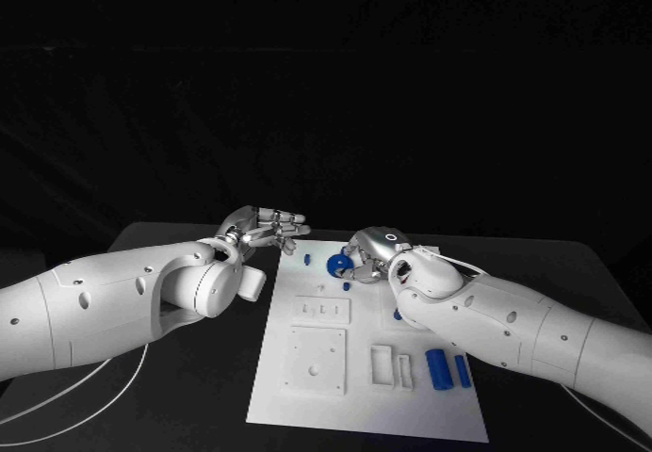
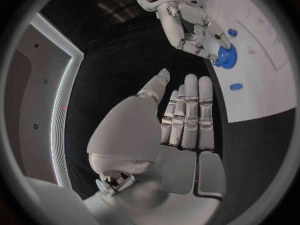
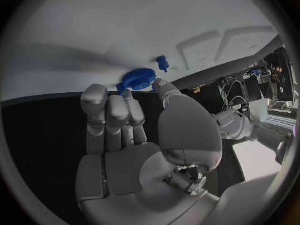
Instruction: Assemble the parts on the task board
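- A white task board (image 1: 366, 414) lies flat in the middle of a black table (image 1: 544, 273).
- The right hand (image 1: 369, 252) is over the far end of the task board. Its fingertips (image 3: 128, 96) pinch a blue gear (image 3: 139, 79), so the thumb and fingers are closed on the gear's edge.
- In the left wrist view the blue gear (image 2: 225, 56) sits between the right hand's fingers (image 2: 199, 37), just above or on the board; I cannot tell whether it touches the board.
- A small blue peg (image 3: 162, 61) stands on the task board just beside the gear.
- The left hand (image 1: 267, 227) hovers over the table just off the far corner of the task board, fingers straight and close together, holding nothing.
- Two blue cylinders (image 1: 437, 367) lie side by side near the board's near end, well apart from the gear.
- White rectangular blocks (image 1: 317, 360) sit on the board between the gear and its near end.
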Controlling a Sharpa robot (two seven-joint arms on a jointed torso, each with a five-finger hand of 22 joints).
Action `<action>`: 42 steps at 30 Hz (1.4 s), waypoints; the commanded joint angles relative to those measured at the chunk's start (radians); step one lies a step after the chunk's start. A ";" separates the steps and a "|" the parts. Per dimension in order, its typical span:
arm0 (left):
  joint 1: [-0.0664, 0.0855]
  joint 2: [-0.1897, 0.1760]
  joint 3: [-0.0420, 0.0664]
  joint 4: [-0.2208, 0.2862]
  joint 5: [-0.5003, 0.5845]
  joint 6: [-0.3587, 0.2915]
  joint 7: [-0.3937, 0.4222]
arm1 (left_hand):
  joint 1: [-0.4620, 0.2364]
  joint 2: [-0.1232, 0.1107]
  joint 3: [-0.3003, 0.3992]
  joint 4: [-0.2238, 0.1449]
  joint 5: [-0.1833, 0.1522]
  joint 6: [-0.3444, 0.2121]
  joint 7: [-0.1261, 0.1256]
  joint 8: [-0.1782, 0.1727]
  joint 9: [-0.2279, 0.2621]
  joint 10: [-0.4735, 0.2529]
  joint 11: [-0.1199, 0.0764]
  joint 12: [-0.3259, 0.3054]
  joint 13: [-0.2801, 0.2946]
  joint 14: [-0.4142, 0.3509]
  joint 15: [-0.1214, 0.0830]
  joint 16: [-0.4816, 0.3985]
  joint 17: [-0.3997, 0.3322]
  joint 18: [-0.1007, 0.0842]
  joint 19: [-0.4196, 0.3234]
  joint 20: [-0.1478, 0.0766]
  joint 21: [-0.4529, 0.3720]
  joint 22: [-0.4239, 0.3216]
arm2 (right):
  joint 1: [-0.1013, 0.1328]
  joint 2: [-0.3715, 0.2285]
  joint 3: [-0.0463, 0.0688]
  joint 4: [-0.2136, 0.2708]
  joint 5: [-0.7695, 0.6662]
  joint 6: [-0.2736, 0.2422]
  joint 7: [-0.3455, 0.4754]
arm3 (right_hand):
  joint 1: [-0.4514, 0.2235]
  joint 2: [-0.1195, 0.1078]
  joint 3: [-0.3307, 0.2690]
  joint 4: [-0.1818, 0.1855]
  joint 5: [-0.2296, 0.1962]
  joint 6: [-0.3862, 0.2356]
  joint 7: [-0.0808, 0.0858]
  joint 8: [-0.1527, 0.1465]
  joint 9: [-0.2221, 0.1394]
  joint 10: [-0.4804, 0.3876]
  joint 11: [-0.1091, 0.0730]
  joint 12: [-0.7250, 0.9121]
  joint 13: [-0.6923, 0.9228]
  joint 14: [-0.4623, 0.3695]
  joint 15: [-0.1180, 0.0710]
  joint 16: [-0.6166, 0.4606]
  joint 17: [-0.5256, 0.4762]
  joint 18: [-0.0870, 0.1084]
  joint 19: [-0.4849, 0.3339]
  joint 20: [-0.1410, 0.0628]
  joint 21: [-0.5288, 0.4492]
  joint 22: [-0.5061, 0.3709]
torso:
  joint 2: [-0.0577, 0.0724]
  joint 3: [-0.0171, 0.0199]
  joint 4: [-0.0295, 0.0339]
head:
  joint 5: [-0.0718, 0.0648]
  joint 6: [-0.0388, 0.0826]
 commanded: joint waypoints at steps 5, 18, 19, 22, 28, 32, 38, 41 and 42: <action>0.000 -0.002 0.001 -0.002 -0.003 0.010 0.007 | -0.001 0.006 -0.004 0.002 -0.005 -0.008 -0.001 -0.001 0.000 -0.010 0.000 -0.002 0.002 0.005 0.000 -0.001 -0.001 0.015 -0.008 -0.002 0.003 -0.001 | 0.000 -0.034 0.000 0.034 0.033 -0.017 0.002 | -0.010 0.003 0.006 0.010 0.014 0.012 -0.001 0.005 0.001 -0.002 -0.008 0.002 0.001 0.001 0.004 0.000 0.002 0.012 0.057 0.004 0.003 0.057 | -0.001 0.0013 -0.0034 | 0.001 0.002; 0.000 -0.004 0.001 -0.018 -0.003 0.010 0.010 | -0.001 0.006 -0.004 0.002 -0.005 -0.008 -0.001 -0.001 0.000 -0.010 0.000 -0.002 0.002 0.005 0.000 -0.001 -0.001 0.015 -0.008 -0.002 0.003 -0.001 | 0.000 -0.151 0.049 0.132 0.162 -0.102 0.025 | 0.022 0.001 -0.038 -0.033 0.036 0.005 0.002 0.005 0.001 -0.001 -0.005 0.004 0.004 0.000 0.006 -0.001 -0.002 0.015 0.057 0.006 0.009 0.054 | -0.010 0.0098 -0.0190 | -0.008 0.010; -0.001 -0.005 0.001 -0.020 -0.003 0.010 0.010 | -0.001 0.006 -0.004 0.002 -0.005 -0.008 -0.001 -0.001 0.000 -0.010 0.000 -0.002 0.002 0.005 0.000 -0.001 -0.001 0.015 -0.008 -0.002 0.003 -0.001 | 0.000 -0.166 0.056 0.140 0.193 -0.090 0.034 | 0.030 0.004 -0.050 -0.045 0.033 0.002 0.003 0.005 0.001 -0.002 -0.006 0.004 0.004 0.000 0.006 -0.002 -0.003 0.016 0.056 0.006 0.005 0.053 | -0.011 0.0114 -0.0208 | -0.010 0.012; -0.001 -0.007 0.001 -0.022 -0.003 0.010 0.011 | 0.000 0.005 -0.004 0.001 -0.004 -0.008 -0.002 -0.001 0.000 -0.010 0.000 -0.002 0.002 0.004 0.000 -0.001 -0.001 0.015 -0.008 -0.002 0.005 -0.005 | 0.000 -0.210 0.072 0.161 0.271 -0.048 0.066 | 0.059 0.019 -0.092 -0.084 0.024 -0.008 0.006 0.005 0.000 -0.007 -0.004 0.002 0.004 -0.001 0.009 -0.005 -0.004 0.017 0.055 0.008 -0.003 0.052 | -0.013 0.0138 -0.0265 | -0.011 0.011; -0.002 -0.014 0.001 -0.029 -0.004 0.013 0.019 | 0.001 0.005 0.000 -0.002 -0.002 -0.003 -0.001 -0.001 0.000 0.004 -0.001 -0.003 0.001 -0.013 0.003 -0.019 -0.009 0.011 -0.029 0.002 -0.007 -0.013 | 0.000 -0.317 0.105 0.192 0.426 0.065 0.200 | 0.124 0.062 -0.145 -0.207 0.056 -0.027 0.015 0.006 0.000 -0.023 0.001 -0.005 -0.001 -0.004 0.013 -0.010 0.001 0.021 0.050 0.013 -0.029 0.051 | -0.020 0.0228 -0.0490 | -0.006 0.010; -0.002 -0.019 0.001 -0.032 -0.007 0.018 0.024 | -0.001 0.006 0.008 -0.005 0.000 -0.003 -0.003 -0.001 0.000 0.034 -0.007 -0.003 0.001 -0.013 0.002 -0.034 -0.016 0.007 -0.035 0.001 -0.013 -0.019 | 0.000 -0.364 0.115 0.187 0.479 0.117 0.278 | 0.144 0.087 -0.146 -0.290 0.083 -0.025 0.006 0.005 0.000 -0.028 -0.008 -0.011 -0.007 -0.006 0.006 -0.020 0.001 0.011 0.049 0.008 -0.036 0.059 | -0.022 0.0284 -0.0572 | -0.007 0.010; -0.004 -0.023 0.001 -0.039 -0.010 0.025 0.030 | -0.004 0.006 0.022 -0.012 0.003 0.000 -0.005 -0.001 0.000 0.083 -0.019 -0.001 0.002 -0.012 -0.002 -0.047 -0.020 0.000 -0.041 -0.002 -0.023 -0.026 | -0.001 -0.403 0.121 0.146 0.518 0.180 0.338 | 0.139 0.112 -0.124 -0.380 0.095 -0.015 0.003 0.004 -0.001 -0.034 -0.012 -0.016 -0.010 -0.010 0.004 -0.027 0.004 0.004 0.047 0.004 -0.046 0.072 | -0.023 0.0381 -0.0644 | -0.003 0.005; -0.007 -0.024 0.001 -0.041 -0.011 0.030 0.032 | -0.006 0.005 0.027 -0.016 0.004 0.000 -0.006 -0.002 0.000 0.094 -0.023 -0.001 0.002 -0.011 -0.004 -0.051 -0.021 -0.004 -0.041 -0.005 -0.026 -0.029 | -0.008 -0.408 0.122 0.113 0.525 0.198 0.350 | 0.128 0.116 -0.107 -0.409 0.099 -0.013 -0.002 0.005 0.000 -0.035 -0.016 -0.017 -0.011 -0.011 0.000 -0.031 0.004 0.001 0.046 0.001 -0.056 0.076 | -0.023 0.0447 -0.0670 | -0.003 0.002; -0.008 -0.024 0.001 -0.041 -0.011 0.031 0.033 | -0.006 0.005 0.028 -0.016 0.004 -0.001 -0.006 -0.002 0.000 0.094 -0.022 -0.001 0.002 -0.012 -0.003 -0.052 -0.021 -0.004 -0.041 -0.005 -0.026 -0.029 | -0.011 -0.407 0.122 0.103 0.526 0.203 0.354 | 0.129 0.116 -0.105 -0.415 0.098 -0.015 -0.004 0.005 0.000 -0.036 -0.019 -0.018 -0.011 -0.012 -0.001 -0.033 0.003 0.000 0.046 0.000 -0.060 0.077 | -0.023 0.0459 -0.0676 | -0.003 0.001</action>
